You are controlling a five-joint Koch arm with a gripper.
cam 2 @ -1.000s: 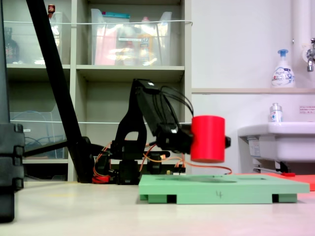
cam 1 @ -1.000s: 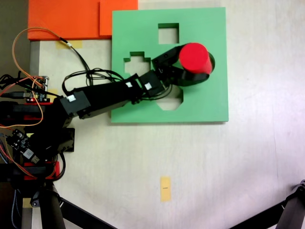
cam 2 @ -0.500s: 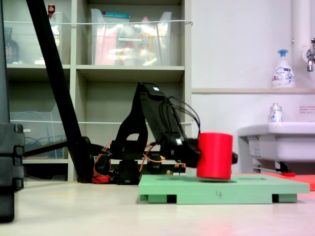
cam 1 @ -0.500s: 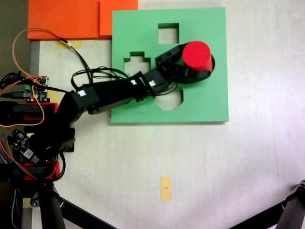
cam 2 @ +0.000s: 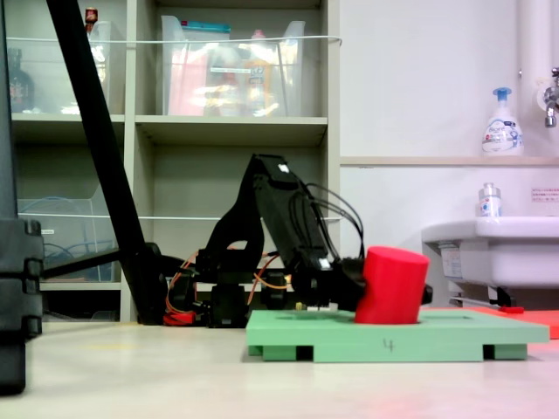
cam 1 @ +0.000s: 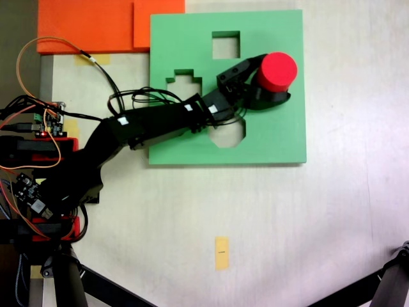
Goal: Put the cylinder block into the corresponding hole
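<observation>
My hand (cam 1: 271, 89) is closed around the cylinder block (cam 1: 277, 69), gripping its lower part while the red top stands clear above my fingers. In the side-on fixed view the cylinder block (cam 2: 391, 285) leans, its long axis tipped off vertical with the flat top pointing up and toward the right of that view; its base is down at the surface of the green board (cam 2: 454, 336). From above, the block sits over the right-hand part of the green board (cam 1: 176, 45), where my hand and the block cover whatever opening lies beneath, so I cannot tell how far it has entered the corresponding hole.

Around it, 3 other cutouts show in the board: a square cutout (cam 1: 225, 44) toward the far edge, a cross-shaped cutout (cam 1: 184, 86) to the left, and an octagonal cutout (cam 1: 228, 136) half hidden under my forearm. An orange sheet (cam 1: 89, 25) lies at the far left corner of the tabletop (cam 1: 319, 224), touching the board's left edge. A small yellow tag (cam 1: 221, 252) lies well apart, near the tabletop's near edge. Loose wires (cam 1: 38, 57) curl by my base.
</observation>
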